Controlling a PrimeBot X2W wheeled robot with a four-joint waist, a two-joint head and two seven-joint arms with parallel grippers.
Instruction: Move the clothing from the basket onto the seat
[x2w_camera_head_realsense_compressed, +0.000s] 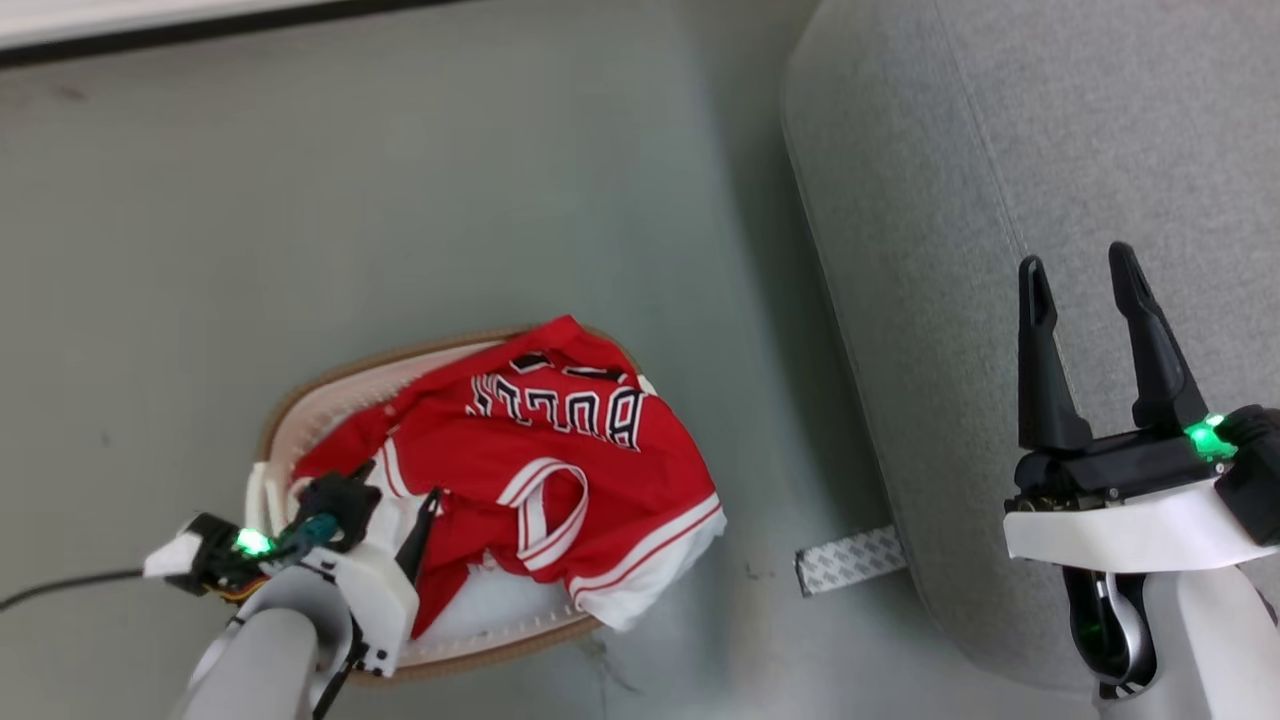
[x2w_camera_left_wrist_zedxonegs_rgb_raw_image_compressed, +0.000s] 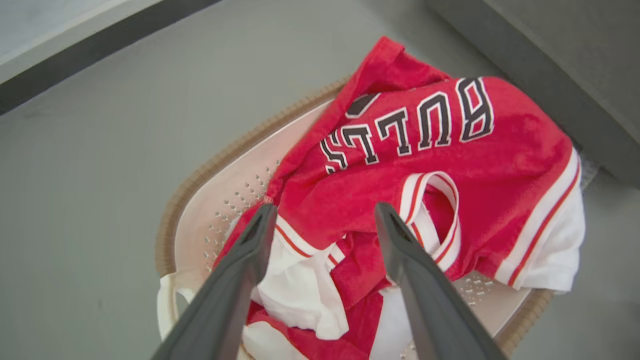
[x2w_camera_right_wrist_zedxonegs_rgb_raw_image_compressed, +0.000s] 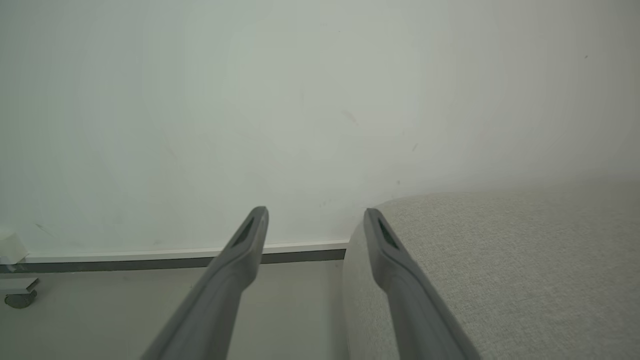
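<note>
Left gripper (x2w_camera_left_wrist_zedxonegs_rgb_raw_image_compressed: 325, 207): fingers spread wide with nothing between them, pointing down over the near end of the pile. I can't tell from here whether the tips touch the cloth.
Clothing (x2w_camera_left_wrist_zedxonegs_rgb_raw_image_compressed: 360, 280): all of it is heaped in the basket and none is on the seat. Red and white folds lie bunched right under my fingers.
Bulls jersey (x2w_camera_left_wrist_zedxonegs_rgb_raw_image_compressed: 505, 165): on top of the heap with the lettering face up. Its white-striped hem spills over the rim on the side toward the seat.
Handling: I judge it light, soft and limp. It will drape and trail when lifted, and the tangled layers may drag a second garment along.
Grip spot: I'd take the raised bunch between my fingers, or the trimmed armhole loop (x2w_camera_left_wrist_zedxonegs_rgb_raw_image_compressed: 430, 215) beside it. A thick edge should slip less than a flat single layer.
Basket (x2w_camera_left_wrist_zedxonegs_rgb_raw_image_compressed: 200, 185): cream with perforated sides and a brown rim, standing on the grey floor (x2w_camera_head_realsense_compressed: 400, 200). It looks light enough to tip if the cloth snags.
Right gripper (x2w_camera_head_realsense_compressed: 1076, 260): fingers apart and empty, hovering over the seat's edge, well apart from the basket.
Seat (x2w_camera_head_realsense_compressed: 1000, 150): light-grey woven upholstery, near the basket but not touching it.
</note>
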